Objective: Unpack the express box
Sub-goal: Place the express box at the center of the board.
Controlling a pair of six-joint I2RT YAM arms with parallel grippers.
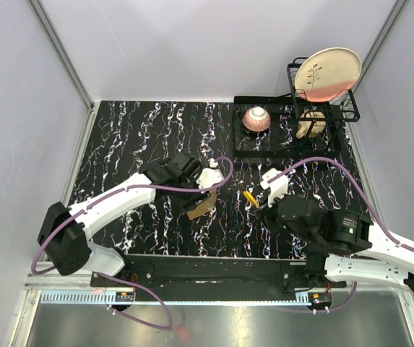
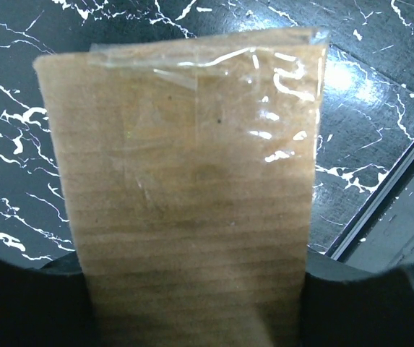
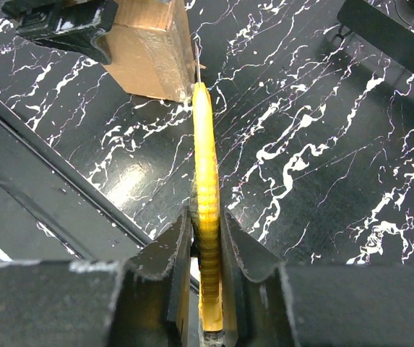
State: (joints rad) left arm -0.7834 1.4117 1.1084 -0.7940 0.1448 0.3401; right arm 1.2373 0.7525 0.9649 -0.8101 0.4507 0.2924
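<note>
Cardboard pretty much fills the left wrist view: the express box [image 2: 192,181] is clamped in the left gripper [image 2: 196,293], dark fingers [image 2: 26,303] pressed on both sides, so the lower part of the box is cut off. Clear tape [image 2: 214,65] runs across its far end, all wrinkled and glary, and I can't make out a seam or the flap under it. From above, the box sits about mid-table, a bit toward the near edge, tilted. No idea if its low corner touches the marbled black table [image 1: 134,144]. The right gripper [image 3: 207,253] is squeezed shut around a yellow utility knife [image 3: 205,159], seen edge-on, with its back end buried between the fingers. The tip looks right at the box's corner, but the blade is too thin to tell for sure. Far right there's a dish rack [image 1: 351,108] holding a plate [image 1: 327,72], and a pink bowl [image 1: 256,118] beside it.
</note>
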